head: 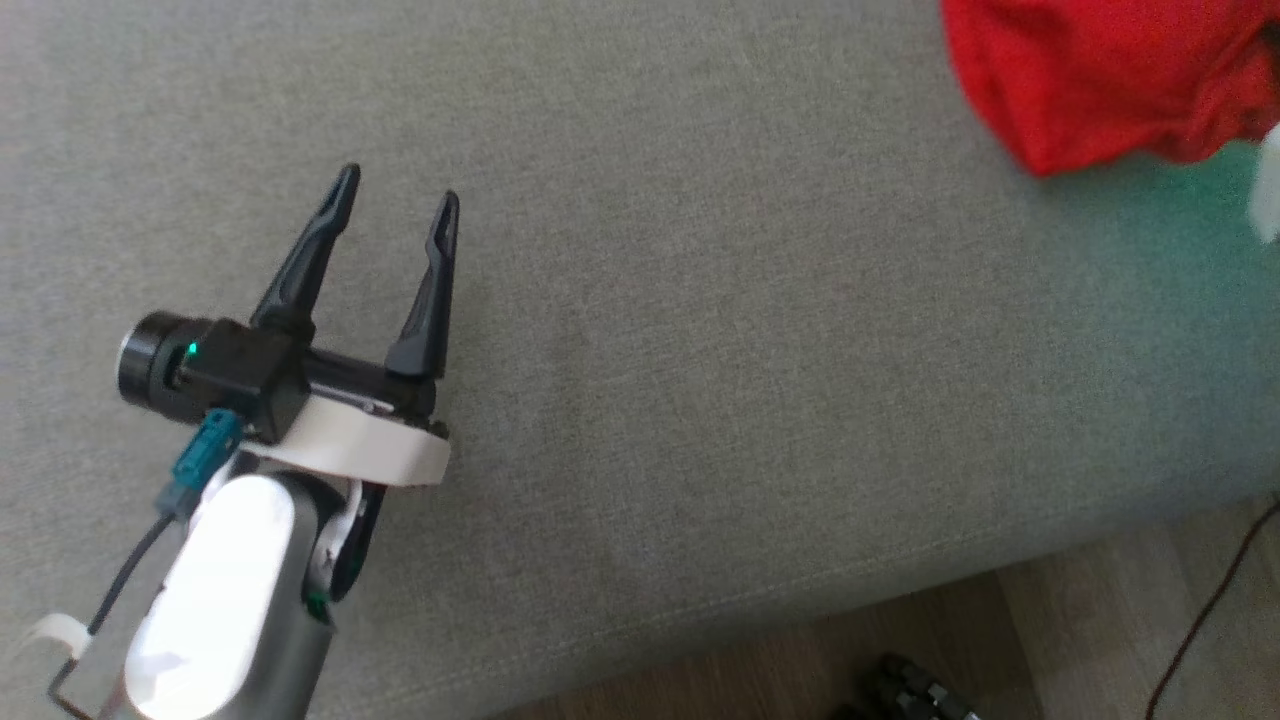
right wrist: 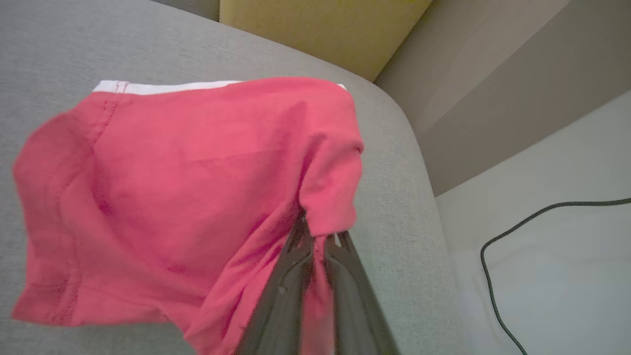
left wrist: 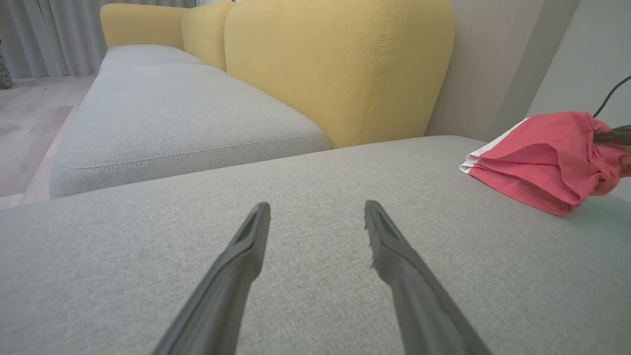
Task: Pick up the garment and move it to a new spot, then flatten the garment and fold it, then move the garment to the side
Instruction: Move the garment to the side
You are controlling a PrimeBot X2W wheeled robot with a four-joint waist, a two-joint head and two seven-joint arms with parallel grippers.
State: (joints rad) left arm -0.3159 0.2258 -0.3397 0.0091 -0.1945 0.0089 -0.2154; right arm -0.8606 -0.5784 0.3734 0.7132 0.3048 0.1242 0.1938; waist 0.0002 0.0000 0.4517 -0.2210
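The garment (head: 1100, 70) is a red piece of clothing with a white band, bunched at the far right of the grey sofa seat (head: 700, 350). In the right wrist view the garment (right wrist: 187, 187) hangs lifted at one edge, with my right gripper (right wrist: 318, 229) shut on that red cloth. The left wrist view shows the garment (left wrist: 542, 158) at the right, pinched by a dark fingertip (left wrist: 613, 135) of the right gripper. My left gripper (head: 398, 195) hovers over bare seat at the left, far from the cloth; its fingers (left wrist: 315, 212) stand open and hold nothing.
Yellow backrest cushions (left wrist: 340, 69) rise behind the seat, and a second grey seat cushion (left wrist: 172, 113) lies beyond. The seat's front edge borders wooden floor (head: 1050, 640). A black cable (right wrist: 512, 246) hangs in front of the pale wall right of the sofa.
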